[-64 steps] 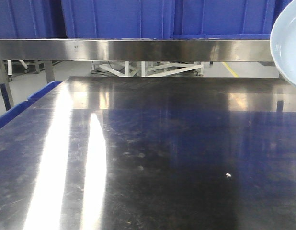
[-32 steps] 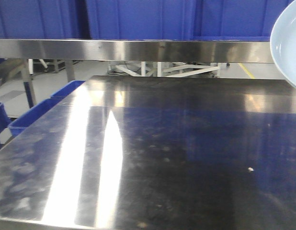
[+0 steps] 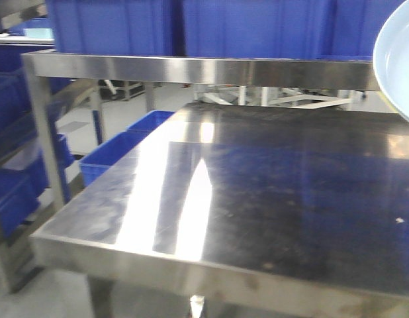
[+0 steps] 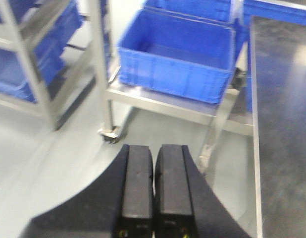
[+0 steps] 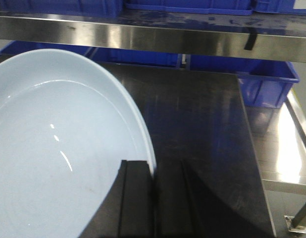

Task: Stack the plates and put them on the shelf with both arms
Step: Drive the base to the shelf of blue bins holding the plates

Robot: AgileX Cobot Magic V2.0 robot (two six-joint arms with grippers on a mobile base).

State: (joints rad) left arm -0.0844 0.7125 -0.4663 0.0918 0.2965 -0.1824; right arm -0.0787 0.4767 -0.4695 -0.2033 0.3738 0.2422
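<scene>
White plate (image 5: 54,148), lower left, rim pinched by right gripper (image 5: 154,173); left gripper (image 4: 154,153) closed, empty; stacking unconfirmed, shelf (image 5: 143,37) placement outstanding.

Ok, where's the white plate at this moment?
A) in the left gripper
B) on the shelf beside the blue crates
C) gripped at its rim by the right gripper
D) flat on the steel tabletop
C: in the right wrist view the right gripper pinches the plate by its rim.
</scene>
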